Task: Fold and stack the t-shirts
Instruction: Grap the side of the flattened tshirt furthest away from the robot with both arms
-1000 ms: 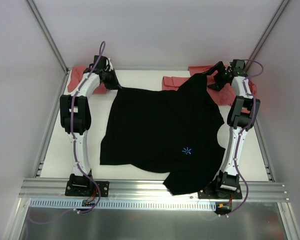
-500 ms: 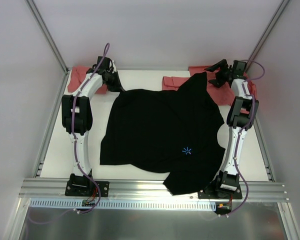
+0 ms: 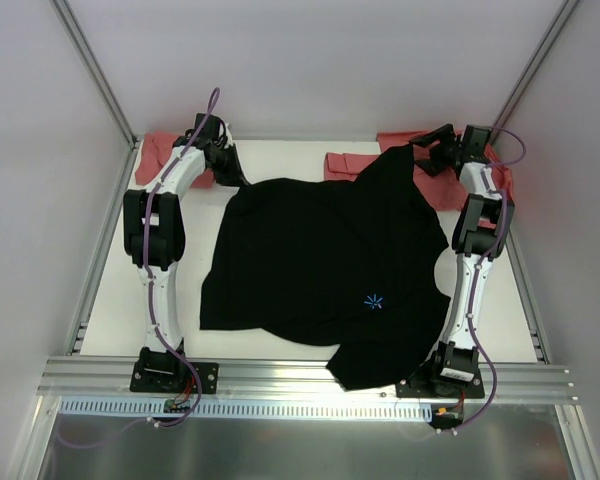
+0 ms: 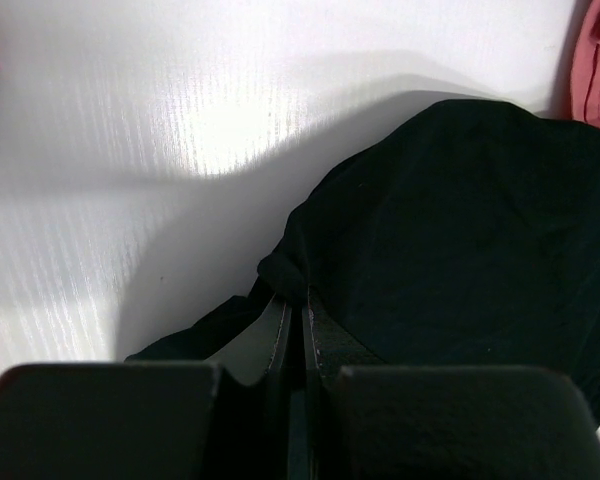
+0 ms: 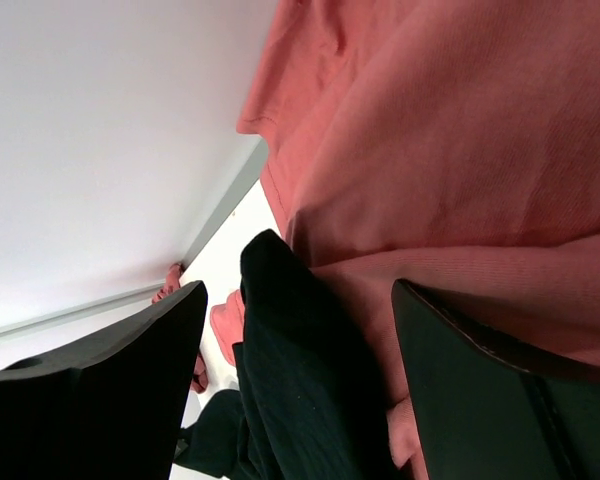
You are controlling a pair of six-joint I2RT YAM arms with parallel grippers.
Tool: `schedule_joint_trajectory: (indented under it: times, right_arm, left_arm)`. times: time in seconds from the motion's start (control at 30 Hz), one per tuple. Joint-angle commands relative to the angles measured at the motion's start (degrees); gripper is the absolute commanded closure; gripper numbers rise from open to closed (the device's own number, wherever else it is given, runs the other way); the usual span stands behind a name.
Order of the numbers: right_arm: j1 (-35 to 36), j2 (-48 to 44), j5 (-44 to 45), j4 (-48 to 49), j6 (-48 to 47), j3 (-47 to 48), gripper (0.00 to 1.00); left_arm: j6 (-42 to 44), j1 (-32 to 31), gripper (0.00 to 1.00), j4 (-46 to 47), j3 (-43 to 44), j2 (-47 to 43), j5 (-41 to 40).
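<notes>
The large black t-shirt (image 3: 320,250) lies spread on the white table, its light-blue starburst mark (image 3: 376,301) toward the front right. My left gripper (image 3: 240,176) is shut on the shirt's back left corner; in the left wrist view the gripper (image 4: 293,297) pinches a bunched black fold (image 4: 460,230). My right gripper (image 3: 429,148) is open at the shirt's back right corner. In the right wrist view the gripper (image 5: 298,292) straddles the black corner (image 5: 300,390) without gripping it yet, over a salmon-red shirt (image 5: 430,150).
Salmon-red shirts lie at the back left (image 3: 158,148), back middle (image 3: 342,165) and back right (image 3: 450,188). One black sleeve (image 3: 365,365) hangs over the front aluminium rail (image 3: 280,378). Slanted frame posts and white walls close in the sides and back.
My right gripper has started closing on the shirt's back right corner. My left gripper has pulled its corner slightly rightward and toward the front.
</notes>
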Motion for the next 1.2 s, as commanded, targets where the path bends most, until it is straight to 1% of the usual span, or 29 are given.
schedule_joint_trajectory:
  times: [0.0, 0.3, 0.4, 0.47, 0.5, 0.53, 0.57, 0.6, 0.63, 0.87, 1.0, 1.17]
  right_arm:
    - [0.6, 0.1, -0.5, 3.4, 1.8, 3.0, 0.21]
    - [2.1, -0.1, -0.7, 3.5, 2.6, 3.8, 0.22]
    - [2.8, -0.1, -0.6, 3.5, 3.1, 4.0, 0.25]
    - [2.9, -0.1, -0.9, 3.4, 3.3, 3.9, 0.37]
    - [2.9, 0.0, -1.2, 3.5, 3.3, 3.9, 0.54]
    - [2.9, 0.1, -1.3, 3.4, 3.4, 3.9, 0.67]
    - [2.9, 0.0, -1.3, 3.3, 3.4, 3.8, 0.78]
    - [2.9, 0.0, -1.4, 3.3, 3.3, 3.8, 0.97]
    - [2.9, 0.0, -1.3, 3.1, 3.4, 3.8, 1.0]
    - [2.2, -3.3, -2.0, 2.2, 1.6, 3.9, 1.0]
    - [1.4, -7.1, -3.3, -0.2, -1.3, 3.5, 1.0]
    - [0.0, -12.3, -5.6, -3.3, -5.4, 0.5, 1.0]
  left_arm:
    - [1.5, -0.2, 1.0, -0.9, 2.3, -3.9, -0.6]
    - [1.6, -0.2, 1.0, -0.3, 2.5, -3.4, -0.2]
    - [1.6, -0.2, 1.0, -0.2, 2.5, -3.1, 0.0]
    - [1.5, -0.2, 1.0, -0.1, 2.5, -3.0, 0.0]
    - [1.6, -0.2, 1.0, 0.0, 2.5, -3.0, 0.1]
    - [1.6, -0.2, 1.0, 0.0, 2.5, -3.1, 0.1]
    - [1.8, -0.2, 1.0, 0.1, 2.5, -3.1, 0.1]
    - [1.8, -0.2, 1.0, 0.0, 2.5, -3.1, 0.0]
    - [1.9, -0.2, 1.0, -0.1, 2.5, -3.2, 0.2]
    - [2.6, -0.2, 1.0, 0.4, 1.8, -4.9, -1.2]
    - [3.4, 0.0, 1.0, 2.8, 0.0, -8.9, -5.0]
    - [5.4, 0.5, 1.0, 4.1, -0.6, -12.1, -9.2]
